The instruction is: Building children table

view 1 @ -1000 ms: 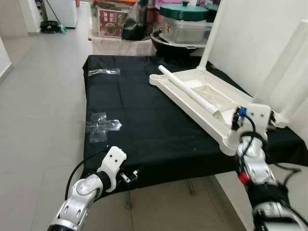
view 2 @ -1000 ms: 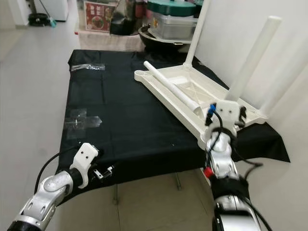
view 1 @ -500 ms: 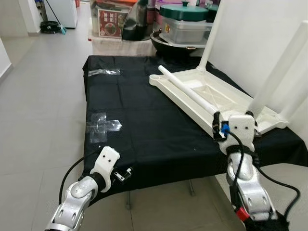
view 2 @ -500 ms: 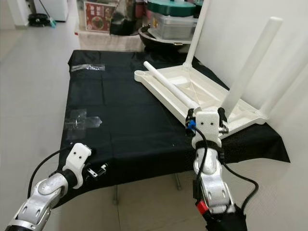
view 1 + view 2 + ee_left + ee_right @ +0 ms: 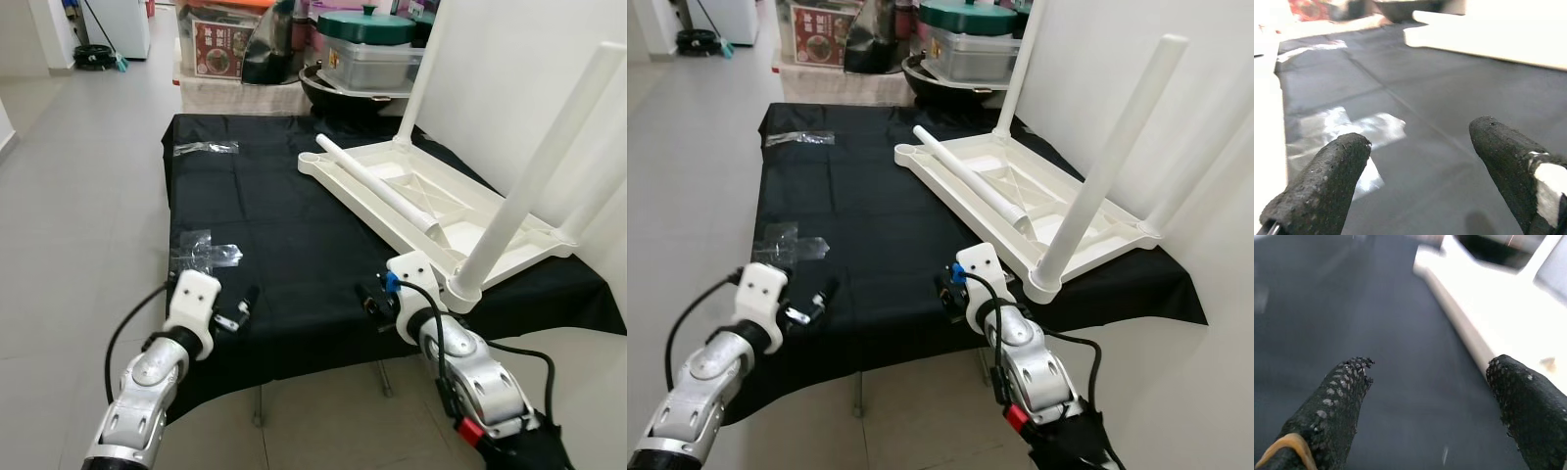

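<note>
Table (image 5: 460, 211): white, upside down on the black cloth (image 5: 284, 211), at 2 o'clock from the cloth's middle; legs stand up from its corners.
Loose leg (image 5: 377, 185): lies flat across the underside, running from 11 to 5 o'clock.
Right gripper (image 5: 369, 300): over the cloth's near edge, just beside the table's near corner; jaws wide apart, empty.
Left gripper (image 5: 242, 306): over the near edge at 7 o'clock; jaws apart, empty.
Plastic wrap (image 5: 203, 254): on the cloth, just beyond the left gripper.
Pots (image 5: 372, 44): behind the cloth at 12 o'clock.
</note>
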`<state>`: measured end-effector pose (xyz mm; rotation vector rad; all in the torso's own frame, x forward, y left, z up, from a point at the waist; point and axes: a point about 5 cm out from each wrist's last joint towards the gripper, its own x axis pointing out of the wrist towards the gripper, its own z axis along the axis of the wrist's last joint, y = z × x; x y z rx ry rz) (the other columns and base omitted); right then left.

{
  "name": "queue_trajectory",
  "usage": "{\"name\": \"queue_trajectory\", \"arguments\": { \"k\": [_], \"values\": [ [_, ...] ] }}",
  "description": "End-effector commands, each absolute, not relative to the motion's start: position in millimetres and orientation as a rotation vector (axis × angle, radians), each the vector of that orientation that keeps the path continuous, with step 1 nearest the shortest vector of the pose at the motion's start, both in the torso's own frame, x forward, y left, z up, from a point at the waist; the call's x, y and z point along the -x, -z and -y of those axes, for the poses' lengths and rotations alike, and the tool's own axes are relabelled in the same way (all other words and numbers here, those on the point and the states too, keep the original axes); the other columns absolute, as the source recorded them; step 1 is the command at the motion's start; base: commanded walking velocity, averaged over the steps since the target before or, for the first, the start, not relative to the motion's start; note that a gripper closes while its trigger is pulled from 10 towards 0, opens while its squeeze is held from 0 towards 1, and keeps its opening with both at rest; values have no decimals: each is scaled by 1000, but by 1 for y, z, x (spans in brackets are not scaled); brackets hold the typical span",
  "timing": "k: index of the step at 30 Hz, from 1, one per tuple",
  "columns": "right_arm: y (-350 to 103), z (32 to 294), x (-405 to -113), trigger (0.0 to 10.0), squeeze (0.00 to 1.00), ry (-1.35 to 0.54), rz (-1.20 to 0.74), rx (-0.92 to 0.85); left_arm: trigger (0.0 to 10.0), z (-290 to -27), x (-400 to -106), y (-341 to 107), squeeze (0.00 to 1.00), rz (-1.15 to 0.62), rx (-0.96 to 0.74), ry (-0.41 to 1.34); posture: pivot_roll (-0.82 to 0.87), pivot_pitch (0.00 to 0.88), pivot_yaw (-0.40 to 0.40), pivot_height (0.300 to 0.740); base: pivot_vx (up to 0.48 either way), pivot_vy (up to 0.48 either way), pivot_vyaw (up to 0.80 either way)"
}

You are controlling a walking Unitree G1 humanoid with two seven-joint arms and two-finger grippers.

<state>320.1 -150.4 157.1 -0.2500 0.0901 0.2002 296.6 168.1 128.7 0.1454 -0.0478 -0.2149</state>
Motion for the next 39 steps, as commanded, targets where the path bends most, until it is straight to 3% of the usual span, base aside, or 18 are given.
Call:
{"name": "queue_trajectory", "arguments": {
  "k": [1,9,15,23,39],
  "values": [
    [-165,154,-325,10000,0,-142,-40,244,10000,-165,-296,-134,0,70,-135,194,38,0,-137,740,0,0,0],
    [-168,138,-327,10000,0,-137,-53,185,10000,-162,-293,-151,0,152,-111,157,50,0,-134,740,0,0,0],
    [-163,130,-327,10000,0,-154,-72,148,10000,-152,-290,-153,0,189,-224,213,54,0,-120,740,0,0,0],
    [-161,136,-332,10000,0,-96,-63,174,10000,-147,-290,-154,0,185,-201,216,56,0,-120,740,0,0,0],
    [-163,129,-332,10000,0,-150,-49,27,10000,-151,-293,-162,0,213,-144,187,54,0,-120,740,86,0,0]
  ]
}}
